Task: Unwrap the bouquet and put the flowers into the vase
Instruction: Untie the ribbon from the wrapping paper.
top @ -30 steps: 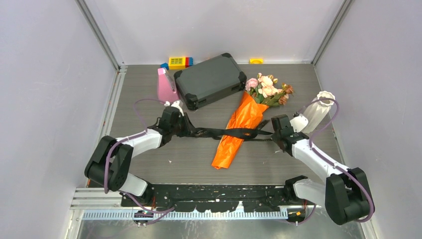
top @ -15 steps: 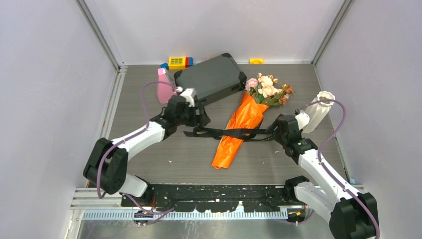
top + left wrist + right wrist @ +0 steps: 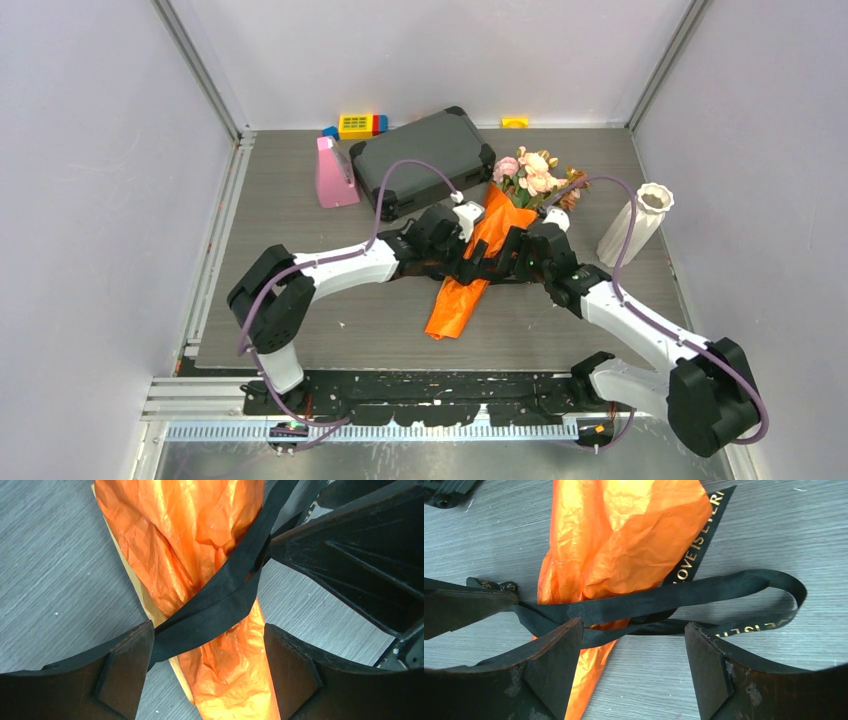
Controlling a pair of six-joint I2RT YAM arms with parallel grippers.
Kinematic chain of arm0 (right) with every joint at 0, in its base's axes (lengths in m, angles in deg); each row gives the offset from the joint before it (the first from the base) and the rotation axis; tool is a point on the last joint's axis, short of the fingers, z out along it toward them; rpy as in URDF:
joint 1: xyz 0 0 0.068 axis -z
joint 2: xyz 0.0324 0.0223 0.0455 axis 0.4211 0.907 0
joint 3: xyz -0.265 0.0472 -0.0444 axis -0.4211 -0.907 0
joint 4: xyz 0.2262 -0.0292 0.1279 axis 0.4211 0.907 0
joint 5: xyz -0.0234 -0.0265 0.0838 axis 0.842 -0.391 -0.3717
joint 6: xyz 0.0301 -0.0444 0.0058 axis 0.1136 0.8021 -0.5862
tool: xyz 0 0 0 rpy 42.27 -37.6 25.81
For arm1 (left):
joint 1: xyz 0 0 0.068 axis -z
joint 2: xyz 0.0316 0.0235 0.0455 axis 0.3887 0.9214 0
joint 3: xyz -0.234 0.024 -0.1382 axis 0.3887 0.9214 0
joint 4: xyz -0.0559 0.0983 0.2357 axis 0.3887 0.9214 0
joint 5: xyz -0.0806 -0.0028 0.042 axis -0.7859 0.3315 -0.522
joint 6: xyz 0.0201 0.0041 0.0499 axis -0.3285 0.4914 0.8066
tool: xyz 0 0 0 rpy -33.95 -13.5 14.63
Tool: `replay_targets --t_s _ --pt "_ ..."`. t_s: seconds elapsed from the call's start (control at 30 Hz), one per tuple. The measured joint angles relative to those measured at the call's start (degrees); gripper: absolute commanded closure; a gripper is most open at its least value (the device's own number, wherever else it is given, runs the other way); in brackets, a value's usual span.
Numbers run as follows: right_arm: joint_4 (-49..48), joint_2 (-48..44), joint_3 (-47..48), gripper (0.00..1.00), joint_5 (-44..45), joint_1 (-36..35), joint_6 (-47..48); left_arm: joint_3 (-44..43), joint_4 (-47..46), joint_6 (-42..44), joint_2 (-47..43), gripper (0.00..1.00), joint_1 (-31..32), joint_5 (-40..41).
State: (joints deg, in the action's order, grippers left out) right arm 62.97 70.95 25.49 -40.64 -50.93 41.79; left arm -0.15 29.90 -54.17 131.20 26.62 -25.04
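My left tool and right tool gape apart over the bouquet; its loose ribbon needs pulling clear next.

From above, the left claw and right claw cover the middle of the bouquet, hiding the ribbon there. The stems are buried inside the bouquet, and the ribbon's gold lettering partly vanishes beneath it.

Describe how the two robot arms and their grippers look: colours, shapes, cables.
The left arm and right arm match: smooth white links between bulky black joints. A thin purple cable loops along each. The left gripper and right gripper each have two dark, wedge-shaped fingers, scuffed and brownish at the edges.
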Motion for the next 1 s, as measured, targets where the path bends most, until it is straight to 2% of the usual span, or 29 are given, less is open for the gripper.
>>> replay_targets --t_s 0.37,0.47,0.73,0.9,1.0 --pt "-4.3 7.2 0.4 0.20 -0.5 -3.9 0.1 0.0 1.9 1.1 1.3 0.21 0.6 5.0" --pt "-5.1 9.2 0.9 0.23 -0.5 -4.4 0.0 0.0 2.4 1.1 2.1 0.25 0.6 5.6" --pt "-5.9 11.5 1.9 0.39 0.6 -4.9 0.0 -0.3 2.6 1.1 2.6 0.48 0.6 6.0" --pt "-5.8 11.5 2.0 0.48 2.5 -4.9 -0.1 -0.5 2.7 1.1 2.9 0.58 0.6 6.1" --pt "-5.8 11.5 2.0 0.59 4.1 -4.9 -0.2 -0.5 2.8 1.0 2.9 0.63 0.6 6.6"
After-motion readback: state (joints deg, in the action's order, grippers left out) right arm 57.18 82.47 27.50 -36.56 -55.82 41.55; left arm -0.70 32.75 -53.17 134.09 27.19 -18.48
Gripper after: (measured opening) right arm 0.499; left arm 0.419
